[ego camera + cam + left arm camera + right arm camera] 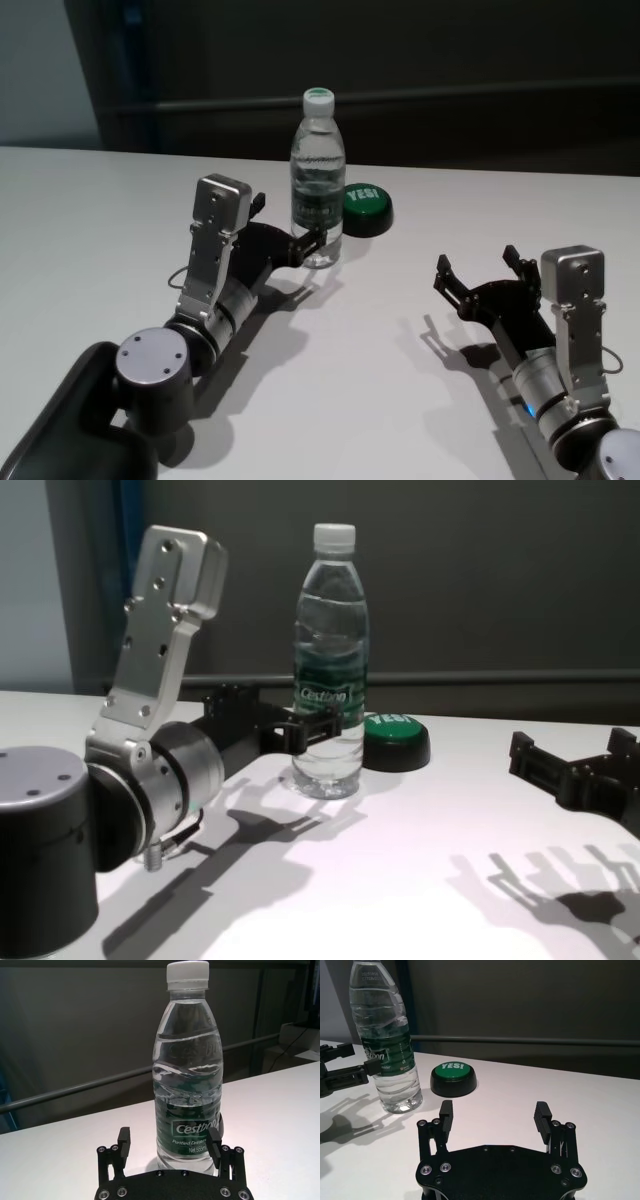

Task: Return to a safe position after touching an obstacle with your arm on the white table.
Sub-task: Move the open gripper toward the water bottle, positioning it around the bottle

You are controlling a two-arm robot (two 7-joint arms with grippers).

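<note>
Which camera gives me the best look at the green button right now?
Right wrist view: the green button shows whole, lettering readable, beside the bottle. Head and chest views show it smaller, behind the bottle, its left edge hidden. The left wrist view misses it.

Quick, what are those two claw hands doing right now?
Left gripper: open, one finger against the tall clear plastic water bottle, not gripping.
Right gripper: open, holding nothing.

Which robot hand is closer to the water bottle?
Left. The left gripper is right at the water bottle, open. The right gripper sits off to the side, well apart, open.
</note>
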